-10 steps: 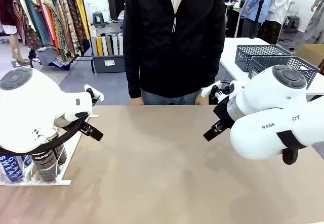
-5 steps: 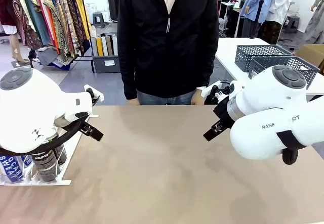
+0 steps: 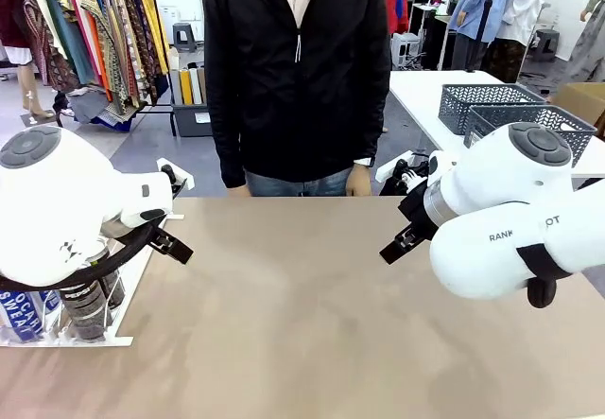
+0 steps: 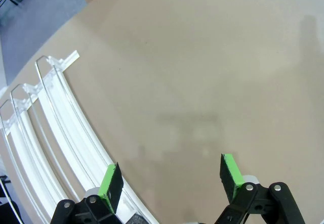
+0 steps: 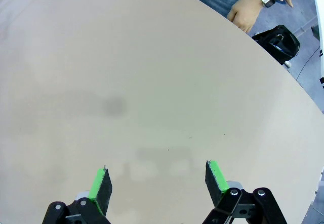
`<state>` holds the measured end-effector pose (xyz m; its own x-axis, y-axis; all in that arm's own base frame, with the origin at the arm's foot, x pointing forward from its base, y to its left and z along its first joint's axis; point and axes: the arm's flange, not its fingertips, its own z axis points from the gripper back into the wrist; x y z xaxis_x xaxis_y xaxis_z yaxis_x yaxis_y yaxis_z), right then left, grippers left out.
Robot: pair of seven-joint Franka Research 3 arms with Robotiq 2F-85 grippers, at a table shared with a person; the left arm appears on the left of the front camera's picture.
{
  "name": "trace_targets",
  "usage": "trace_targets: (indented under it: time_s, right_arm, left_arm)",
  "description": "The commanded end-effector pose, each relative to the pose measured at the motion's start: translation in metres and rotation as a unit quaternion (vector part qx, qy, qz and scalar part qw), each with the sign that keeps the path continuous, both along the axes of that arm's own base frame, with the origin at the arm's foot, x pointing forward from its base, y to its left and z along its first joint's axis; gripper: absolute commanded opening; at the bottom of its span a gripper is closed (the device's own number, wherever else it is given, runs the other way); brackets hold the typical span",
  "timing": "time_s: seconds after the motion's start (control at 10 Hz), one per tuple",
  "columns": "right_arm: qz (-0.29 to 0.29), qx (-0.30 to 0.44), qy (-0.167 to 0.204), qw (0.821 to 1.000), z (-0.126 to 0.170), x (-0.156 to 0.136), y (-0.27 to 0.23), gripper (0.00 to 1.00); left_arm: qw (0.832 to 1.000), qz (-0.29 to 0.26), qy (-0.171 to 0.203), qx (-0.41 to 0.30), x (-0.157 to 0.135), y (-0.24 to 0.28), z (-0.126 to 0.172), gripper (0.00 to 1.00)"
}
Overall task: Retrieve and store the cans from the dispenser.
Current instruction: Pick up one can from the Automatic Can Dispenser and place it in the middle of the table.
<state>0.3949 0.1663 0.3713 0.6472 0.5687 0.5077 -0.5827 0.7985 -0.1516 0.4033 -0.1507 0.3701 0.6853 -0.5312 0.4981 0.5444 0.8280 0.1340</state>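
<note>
At the table's left edge the white railed dispenser [image 3: 132, 282] lies partly hidden under my left arm. Its near end holds a blue can [image 3: 19, 311] and a dark can [image 3: 87, 307]. In the left wrist view my left gripper [image 4: 170, 178] hangs open over bare tabletop, with the dispenser's curved rails [image 4: 55, 128] just to its left and nothing between the green pads. My right gripper [image 5: 158, 180] is also open and empty, above bare table on the right side.
A person in a black jacket [image 3: 295, 78] stands at the far edge, one hand [image 5: 245, 9] near the table's rim. Grey lattice baskets [image 3: 496, 105] sit on another table at the back right. The tan table [image 3: 302, 324] lies between the arms.
The person has shifted to the left along the far edge. Neither arm has moved, and both grippers have stayed open.
</note>
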Motion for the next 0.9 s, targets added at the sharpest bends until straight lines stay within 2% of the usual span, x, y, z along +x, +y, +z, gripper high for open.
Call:
trace_targets:
  time_s: [0.0,0.1,0.2,0.3,0.4,0.5,0.6,0.7,0.8]
  right_arm:
    - [0.002,-0.017,0.043,0.999,0.011,-0.002,-0.002,1.00]
    - [-0.009,0.032,0.124,0.992,0.023,-0.007,-0.004,1.00]
    - [-0.047,0.112,0.164,0.979,0.036,-0.017,-0.007,1.00]
    - [-0.085,0.174,0.213,0.958,0.051,-0.031,-0.014,1.00]
    - [-0.057,0.236,0.251,0.937,0.071,-0.049,-0.027,1.00]
    - [-0.049,0.293,0.248,0.922,0.099,-0.068,-0.054,1.00]
    - [-0.039,0.352,0.216,0.910,0.134,-0.095,-0.089,1.00]
    - [-0.016,0.442,0.155,0.883,0.167,-0.130,-0.137,1.00]
    - [-0.033,0.515,0.107,0.850,0.180,-0.156,-0.183,1.00]
  left_arm:
    - [0.999,-0.025,0.031,-0.014,-0.007,0.004,0.018,1.00]
    - [0.994,-0.051,0.073,-0.056,-0.019,0.009,0.045,1.00]
    - [0.987,0.001,0.119,-0.105,-0.031,0.010,0.076,1.00]
    - [0.973,0.060,0.178,-0.135,-0.044,0.017,0.110,1.00]
    - [0.966,0.043,0.193,-0.167,-0.053,0.034,0.134,1.00]
    - [0.954,0.018,0.207,-0.215,-0.060,0.056,0.159,1.00]
    - [0.942,-0.012,0.211,-0.260,-0.071,0.090,0.185,1.00]
    - [0.920,-0.003,0.195,-0.341,-0.081,0.148,0.213,1.00]
    - [0.895,0.030,0.148,-0.420,-0.092,0.208,0.224,1.00]
